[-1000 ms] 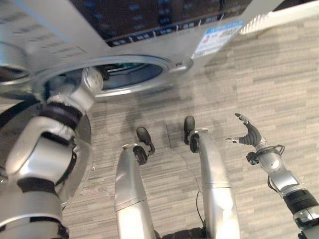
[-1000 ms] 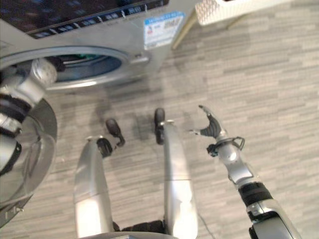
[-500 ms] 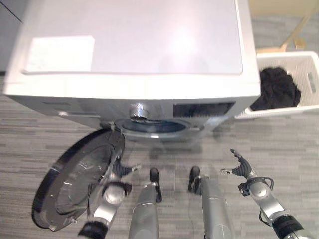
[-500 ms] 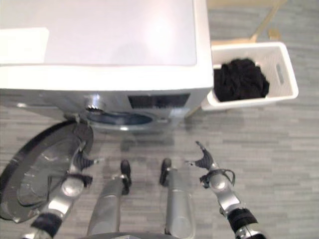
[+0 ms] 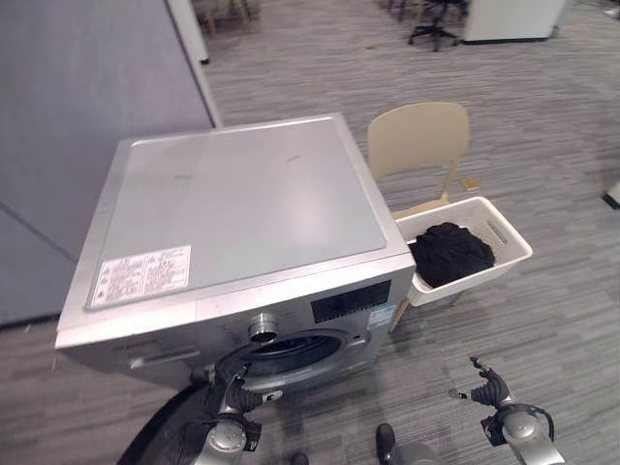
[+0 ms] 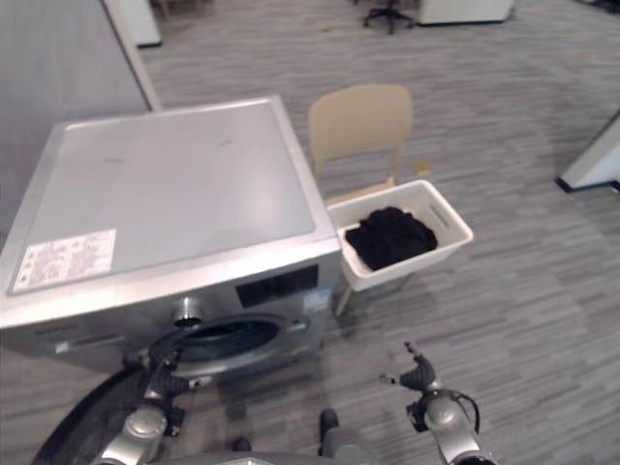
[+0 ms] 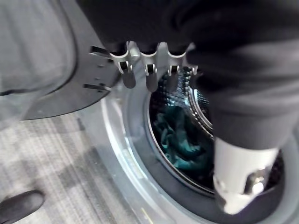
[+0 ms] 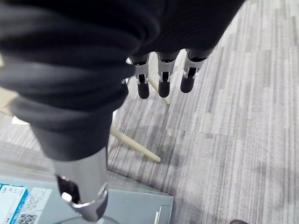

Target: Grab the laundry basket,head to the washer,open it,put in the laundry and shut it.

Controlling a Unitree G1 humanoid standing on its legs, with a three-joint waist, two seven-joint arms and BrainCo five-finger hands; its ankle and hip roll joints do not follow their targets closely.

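The silver washer (image 5: 242, 213) stands with its round door (image 5: 160, 441) swung open to the left. In the left wrist view a teal cloth (image 7: 180, 140) lies inside the drum. My left hand (image 5: 232, 402) hovers open just in front of the drum opening (image 5: 291, 354), holding nothing. The white laundry basket (image 5: 513, 242) rests on a seat right of the washer, with black laundry (image 5: 450, 254) in it. My right hand (image 5: 489, 392) is open and empty, low over the floor in front of the basket; its straight fingers (image 8: 161, 77) point at the chair legs.
A beige chair (image 5: 417, 140) stands behind the basket, beside the washer's right side. A grey partition wall (image 5: 77, 97) rises behind the washer on the left. An office chair (image 5: 431, 24) stands far back on the grey plank floor.
The camera has swung up and back, from the washer's front to the whole washer, basket and chair. My left hand has come out of the drum opening. The right hand stays open.
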